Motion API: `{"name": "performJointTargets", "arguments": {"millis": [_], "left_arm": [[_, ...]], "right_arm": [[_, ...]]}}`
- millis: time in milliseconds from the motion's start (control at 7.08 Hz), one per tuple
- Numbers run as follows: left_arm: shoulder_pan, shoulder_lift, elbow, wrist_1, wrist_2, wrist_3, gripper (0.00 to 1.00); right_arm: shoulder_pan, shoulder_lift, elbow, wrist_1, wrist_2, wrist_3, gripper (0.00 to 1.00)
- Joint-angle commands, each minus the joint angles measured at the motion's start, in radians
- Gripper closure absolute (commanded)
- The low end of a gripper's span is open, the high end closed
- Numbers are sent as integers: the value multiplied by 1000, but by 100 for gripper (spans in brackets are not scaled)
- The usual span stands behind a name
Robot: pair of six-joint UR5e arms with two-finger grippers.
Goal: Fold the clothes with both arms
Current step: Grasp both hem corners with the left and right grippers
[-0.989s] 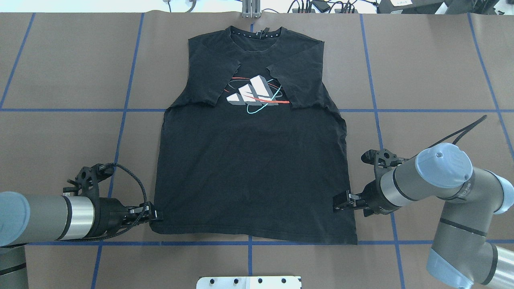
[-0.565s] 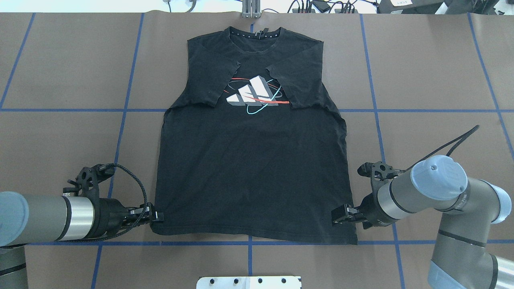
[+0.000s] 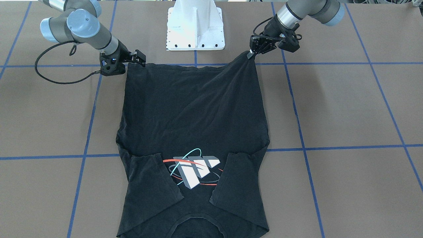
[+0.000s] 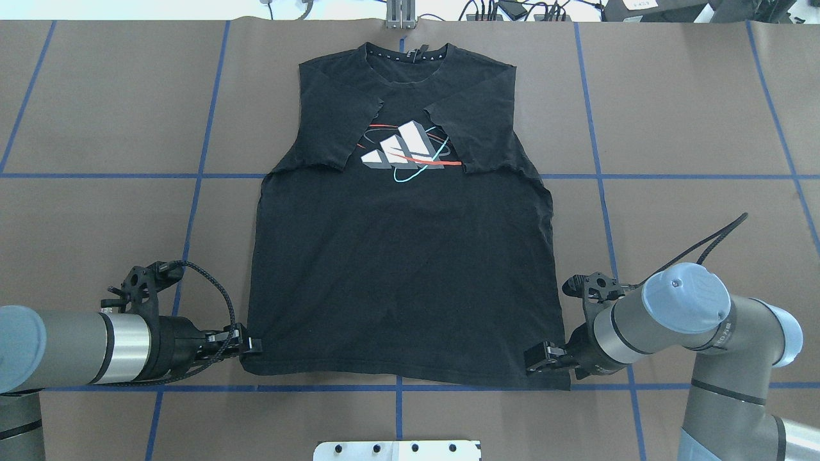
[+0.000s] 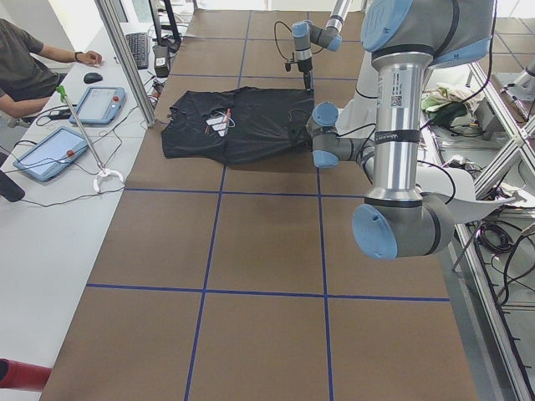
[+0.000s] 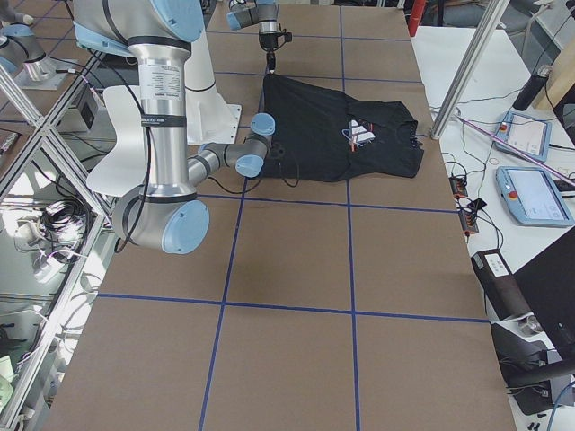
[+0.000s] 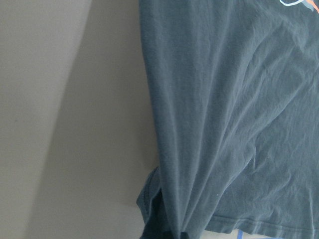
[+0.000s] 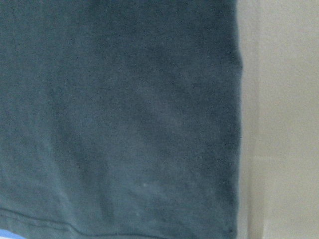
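The black T-shirt (image 4: 397,269) lies flat on the brown table, collar at the far side and both sleeves folded in over the grey-white graphic (image 4: 403,150). My left gripper (image 4: 251,346) is shut on the hem's left corner. In the front-facing view that corner is drawn up in a peak to the left gripper (image 3: 250,55). My right gripper (image 4: 533,358) hovers over the hem's right corner and looks open; the cloth (image 8: 119,109) under it lies flat. The left wrist view shows the shirt's fabric (image 7: 239,124) bunched toward the bottom.
The white pedestal base (image 3: 195,26) stands just behind the hem. Blue tape lines (image 4: 198,176) grid the brown cover. A metal post (image 4: 400,16) and cables sit past the collar. A seated person (image 5: 25,71) and tablets (image 5: 96,104) are at a side desk.
My right gripper has slid along the shirt's right edge toward the robot, down to the hem corner. The left arm and the shirt have stayed put.
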Motion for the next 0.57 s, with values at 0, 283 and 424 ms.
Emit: {"name": "performJointTargets", "arguments": {"millis": [0, 283, 424], "left_arm": [[0, -1, 0, 0, 0, 1, 100], [0, -1, 2, 2, -2, 1, 100], [0, -1, 0, 0, 0, 1, 100]], "right_arm": [[2, 2, 1, 0, -1, 0, 38], [0, 2, 6, 0, -16, 0, 60], [2, -1, 6, 0, -22, 0, 69]]}}
